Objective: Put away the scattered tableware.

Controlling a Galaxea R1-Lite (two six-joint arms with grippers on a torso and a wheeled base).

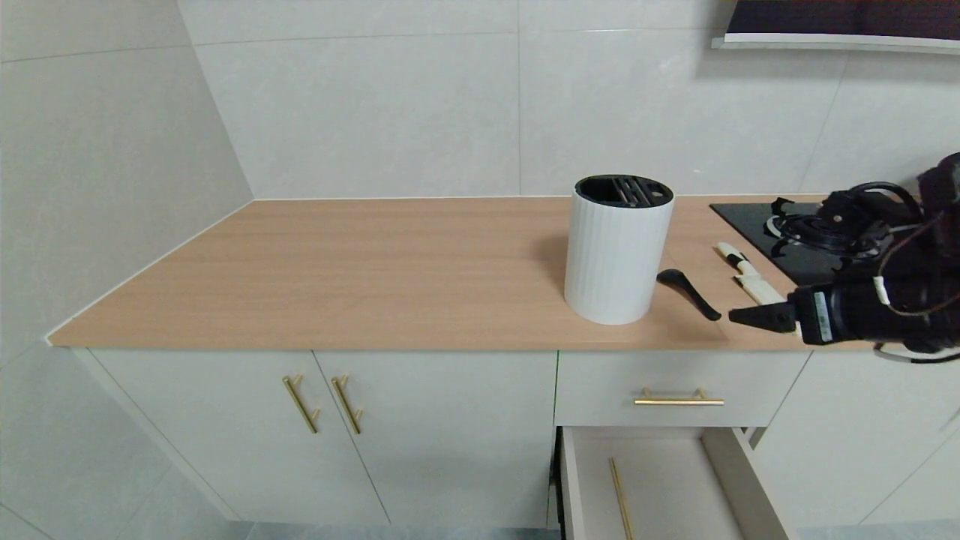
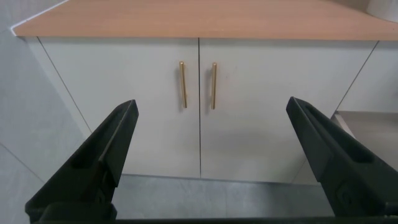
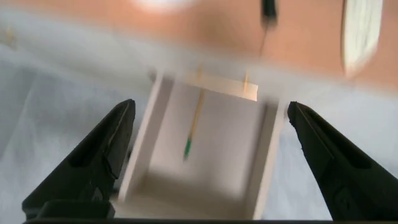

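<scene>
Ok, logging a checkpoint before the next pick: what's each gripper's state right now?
Left gripper: open, holding nothing.
Right gripper: open, holding nothing, above the open drawer.

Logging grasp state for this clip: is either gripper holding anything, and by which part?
Nothing is held. The left gripper is open and empty facing the cabinet doors; the right gripper, jaws also apart, is empty above the open drawer.

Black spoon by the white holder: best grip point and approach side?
Take the black spoon by the free end of its handle, from above, with the right end effector closing across it. It lies flat on the counter, bowl end close to the white holder, handle angled toward the front edge.
</scene>
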